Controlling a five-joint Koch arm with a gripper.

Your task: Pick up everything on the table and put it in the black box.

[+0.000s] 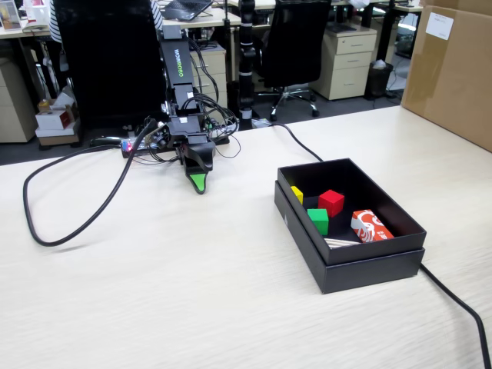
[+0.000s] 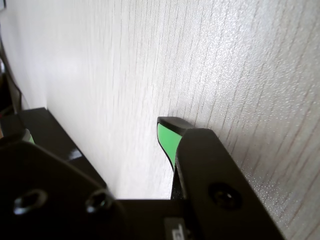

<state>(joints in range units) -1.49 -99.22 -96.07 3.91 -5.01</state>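
A: Claw [image 1: 199, 184] low over the counter [image 1: 154, 292], tip down, just in front of the arm's base. Nothing between the jaws. Only one green-faced tip shows in the fixed view, but the wrist view shows both, so I can tell they stand apart.

B: And the black box [image 1: 369, 265]?

A: Off to the claw's right in the fixed view, a little nearer the camera. Its long axis runs from far-left to near-right. Inside: red cube [image 1: 331, 201], green cube [image 1: 318, 221], yellow block [image 1: 297, 194], a red-and-white packet [image 1: 370, 226].

B: Anything loose left to pick?

A: None visible on the counter, only cables. My judgement: the task is near done or done.

B: Writing?

A: White and green letters down the arm's upper link, reading WOWROBO. The packet's print is illegible.
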